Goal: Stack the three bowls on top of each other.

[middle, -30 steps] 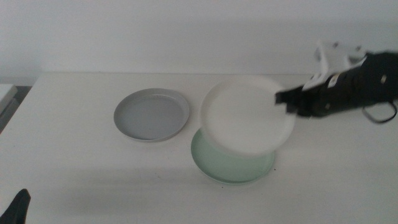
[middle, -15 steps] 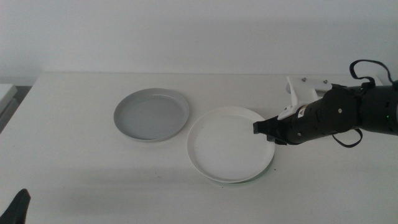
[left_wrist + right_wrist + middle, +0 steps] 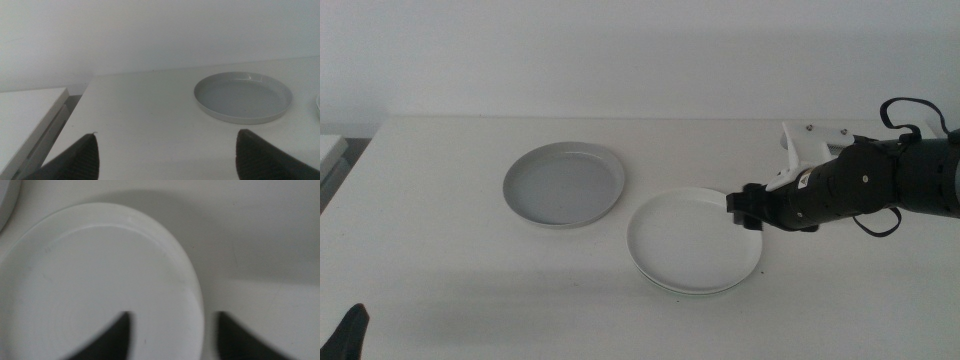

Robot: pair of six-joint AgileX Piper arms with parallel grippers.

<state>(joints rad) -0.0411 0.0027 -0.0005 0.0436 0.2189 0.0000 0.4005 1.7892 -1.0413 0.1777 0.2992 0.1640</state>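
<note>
Dark fingers of the right gripper [image 3: 744, 207] stand apart astride the right-hand rim of the white bowl [image 3: 694, 240]; in the right wrist view one finger lies over the bowl's inside and the other outside the rim, with a clear gap either side of the rim wall, so they are parted and not pressing on it. The white bowl sits level, mouth up, nested in the pale mint green bowl [image 3: 692, 292], of which only a thin crescent of rim shows along the near edge. Being round, the bowls have no long axis; all rims face upward. The right arm enters from the right side, low over the worktop [image 3: 440, 270]. The grey bowl [image 3: 563, 183] lies flat and mouth up to the left of the stacked pair and a little farther back, its rim close to the white bowl's rim but apart from it. Bare worktop lies open to the left, front and rear of the bowls. The left gripper [image 3: 167, 155] waits at the near left corner of the worktop, its fingers spread wide with nothing between them, the grey bowl well ahead of it. The worktop's left edge shows in the left wrist view, with a lower white surface [image 3: 25, 112] beside it.
</note>
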